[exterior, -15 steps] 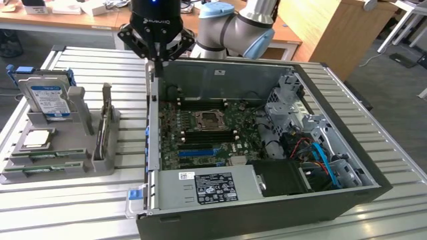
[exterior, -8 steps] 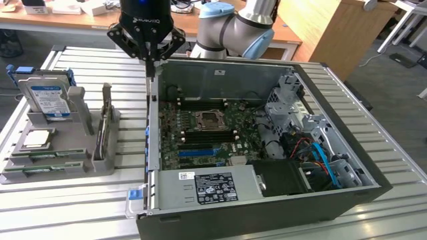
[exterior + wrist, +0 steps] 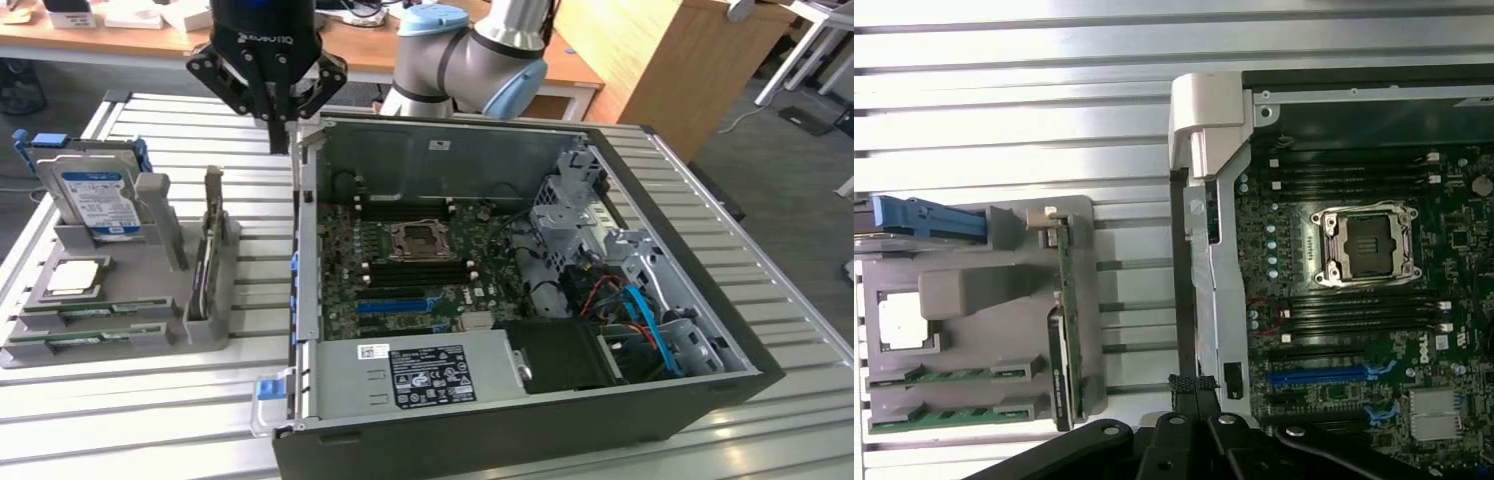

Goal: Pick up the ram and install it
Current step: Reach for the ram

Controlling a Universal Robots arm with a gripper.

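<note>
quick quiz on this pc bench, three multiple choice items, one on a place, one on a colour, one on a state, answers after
1. Where is the hard drive?
A. upright in the grey holder, on the exterior view's left of the computer case
B. lying on the motherboard inside the case
C. gripped by the claw

2. What colour is the long expansion slot on the motherboard?
A. red
B. blue
C. yellow

3. How is the claw?
A. wide open
B. shut on the ram
C. shut, holding nothing

Answers:
1 A, it stands on edge in the holder beside the case.
2 B, its plastic shows blue against the green board.
3 C, it is closed above the case's edge with nothing in it.
</note>
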